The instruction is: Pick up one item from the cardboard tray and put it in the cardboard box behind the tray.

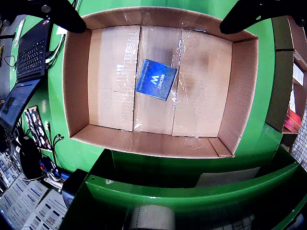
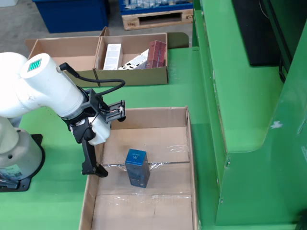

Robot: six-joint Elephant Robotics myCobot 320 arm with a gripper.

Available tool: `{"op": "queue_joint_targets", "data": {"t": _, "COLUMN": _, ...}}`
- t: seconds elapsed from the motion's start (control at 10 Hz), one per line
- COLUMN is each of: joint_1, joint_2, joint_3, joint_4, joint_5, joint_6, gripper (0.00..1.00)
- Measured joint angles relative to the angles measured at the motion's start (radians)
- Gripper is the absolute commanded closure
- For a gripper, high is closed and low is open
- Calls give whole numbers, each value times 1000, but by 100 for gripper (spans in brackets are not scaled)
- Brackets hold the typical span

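The view riding on the claw [image 2: 103, 143] shows you its fingers spread wide and empty above the tray [image 1: 76, 86], the blue carton [image 1: 156, 79] still inside.

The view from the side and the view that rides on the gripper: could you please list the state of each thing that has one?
Gripper: open, empty, fingers spread above the tray.
Blue carton: standing upright on the tray floor, free of the gripper.
Cardboard tray: open-topped, holding only the blue carton.
Cardboard box: open, several cartons inside its right compartment.
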Motion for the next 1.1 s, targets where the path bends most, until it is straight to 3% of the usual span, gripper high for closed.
{"op": "queue_joint_targets", "data": {"t": 0.2, "joint_1": -6, "joint_2": -2, "joint_3": 0, "joint_4": 3, "joint_5": -2, "joint_6": -1, "gripper": 0}}
{"op": "queue_joint_targets", "data": {"t": 1.1, "joint_1": -5, "joint_2": -261, "joint_3": 370, "joint_4": -123, "joint_5": 8, "joint_6": -30, "gripper": 0}}
